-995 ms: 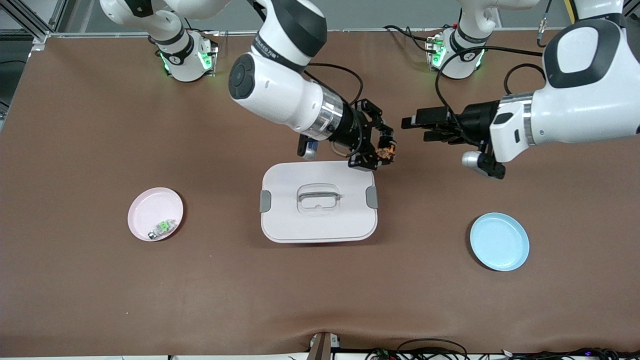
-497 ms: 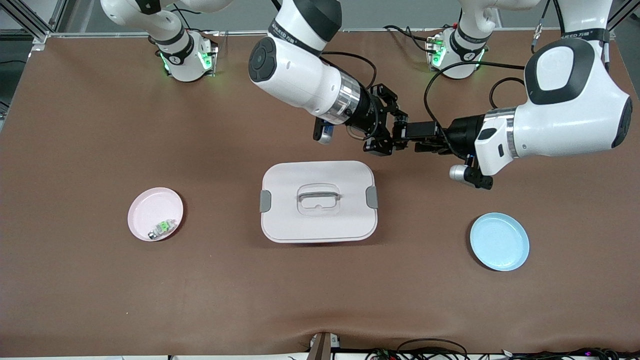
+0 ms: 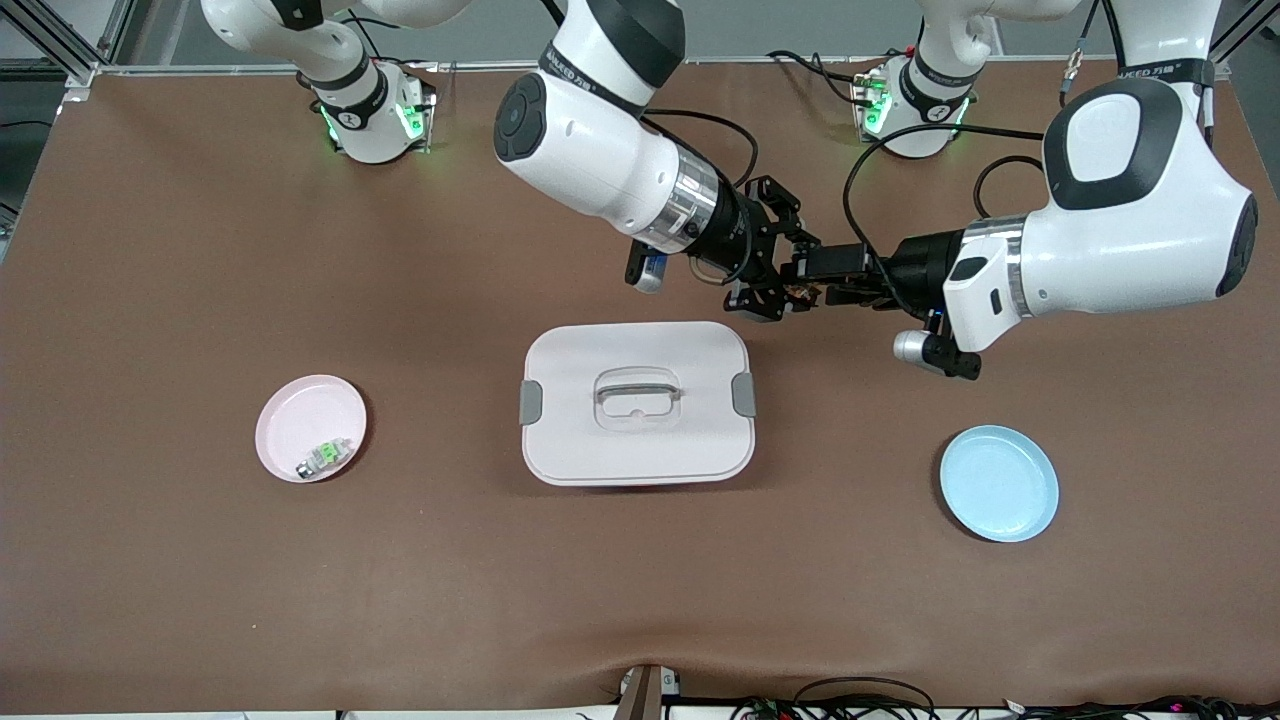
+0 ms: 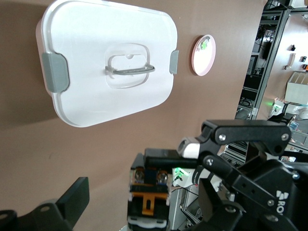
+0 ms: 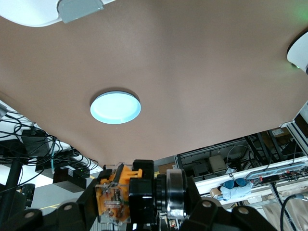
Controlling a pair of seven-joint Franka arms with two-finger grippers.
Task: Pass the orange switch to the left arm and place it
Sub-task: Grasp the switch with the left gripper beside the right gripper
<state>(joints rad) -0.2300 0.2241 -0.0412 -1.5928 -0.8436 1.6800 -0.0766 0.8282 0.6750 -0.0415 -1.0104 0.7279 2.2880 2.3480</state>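
Note:
The orange switch [image 3: 800, 292], a small black part with an orange section, is in my right gripper [image 3: 785, 285], which is shut on it in the air over bare table, just off the box's edge toward the robots' bases. In the right wrist view the switch [image 5: 122, 195] sits between the jaws. My left gripper [image 3: 815, 275] meets it from the left arm's end, open. In the left wrist view the switch [image 4: 149, 197] lies between its fingers; both fingers stand apart from it. The white box [image 3: 637, 400] stands closed mid-table.
A pink plate [image 3: 310, 440] holding a green-and-silver part [image 3: 325, 457] lies toward the right arm's end. A blue plate [image 3: 998, 483] lies toward the left arm's end, nearer the front camera than the grippers. Both arms' bases stand along the table's robot edge.
The right gripper carried the switch off the box's edge toward the bases. The left gripper moved in toward it until the two met; since half a second ago both have barely shifted.

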